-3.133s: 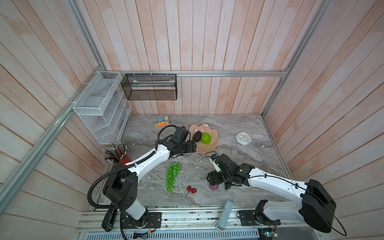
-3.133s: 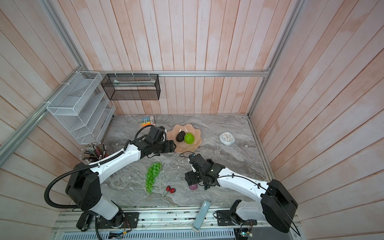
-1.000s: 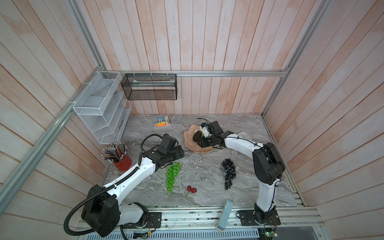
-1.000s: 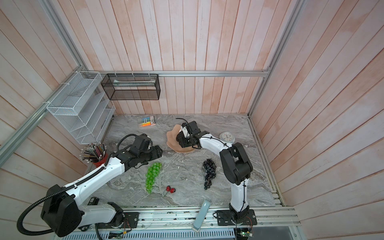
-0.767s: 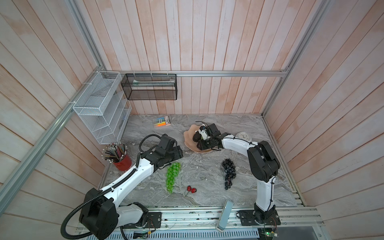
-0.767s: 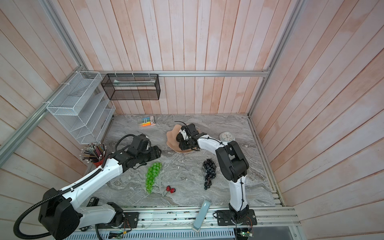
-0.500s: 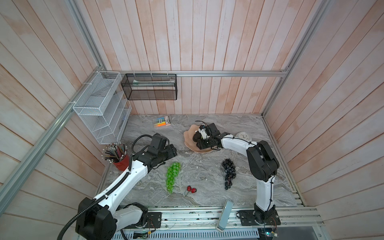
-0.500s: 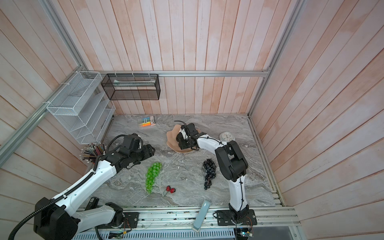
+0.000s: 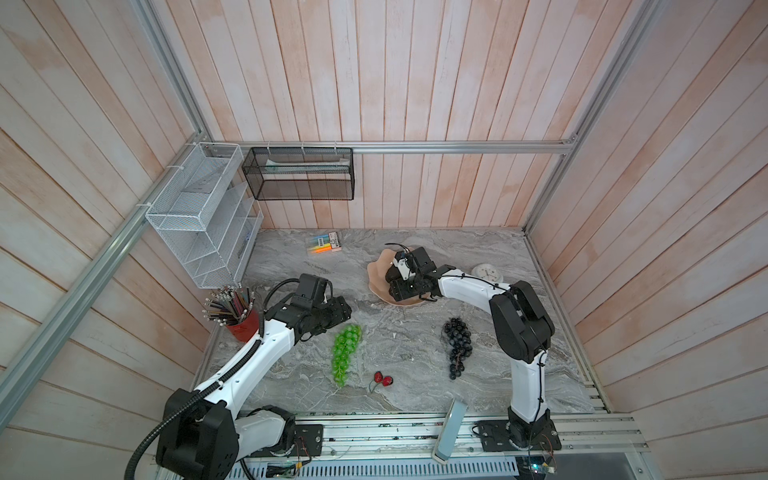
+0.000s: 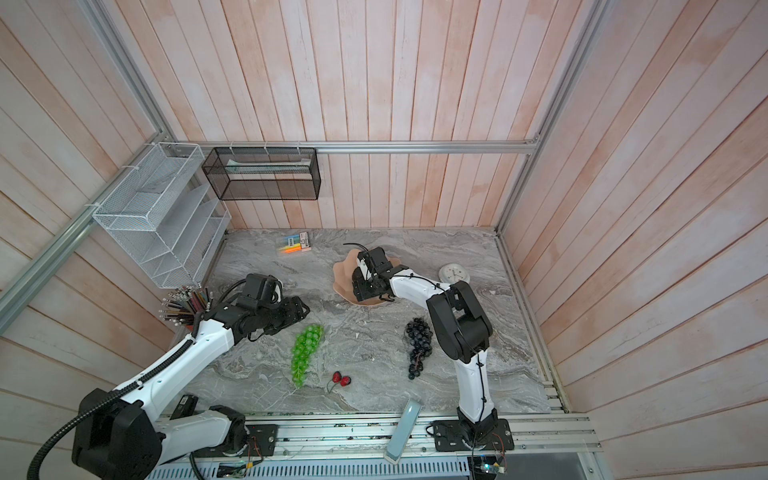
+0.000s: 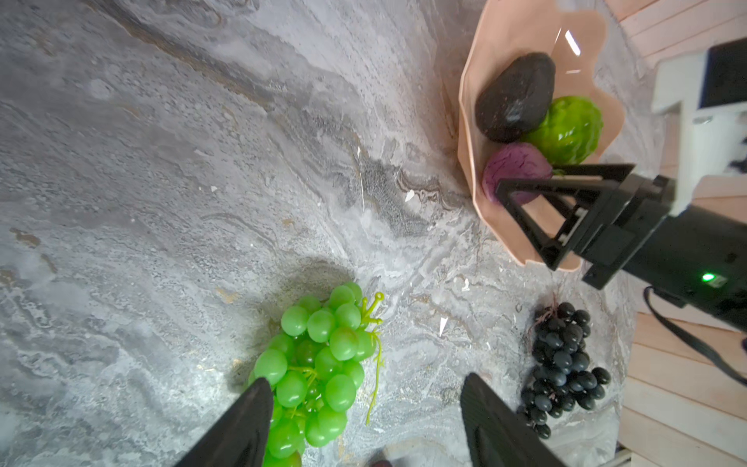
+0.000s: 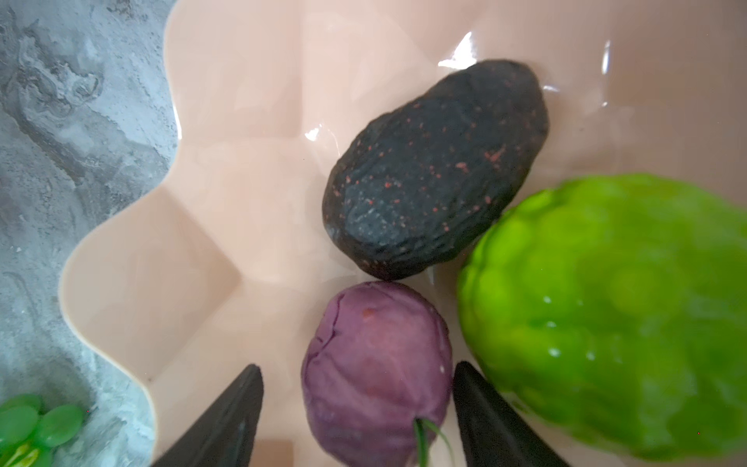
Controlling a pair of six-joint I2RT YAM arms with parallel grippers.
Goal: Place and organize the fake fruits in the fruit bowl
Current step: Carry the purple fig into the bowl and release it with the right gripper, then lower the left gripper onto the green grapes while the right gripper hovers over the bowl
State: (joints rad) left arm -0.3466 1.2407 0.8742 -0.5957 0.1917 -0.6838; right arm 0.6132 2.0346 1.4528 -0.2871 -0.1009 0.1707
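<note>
1. The right gripper [image 12: 355, 366] hangs low in the bowl [image 12: 182, 263], fingers spread either side of the purple ball [image 12: 376, 372], barring that way in.
2. Black oval [image 12: 436, 170] and green ball [image 12: 606, 315] lie side by side across the bowl's middle; the purple ball lies in front of them.
3. Open table [image 9: 399, 345] separates green grapes [image 9: 344, 357] and dark grapes [image 9: 457, 340].

The grey marbled counter [image 9: 399, 345] I work over carries the peach fruit bowl [image 9: 376, 276] toward the back, a small white clock [image 9: 486, 272] apart on its right, and a pack of coloured markers [image 9: 324, 244] near the back wall. Nearer the front lie the green grape bunch [image 9: 345, 353] and the dark purple grape bunch [image 9: 457, 345], well apart, with the red cherry pair [image 9: 383, 379] between them, and a red pencil cup [image 9: 241, 326] at the left edge
</note>
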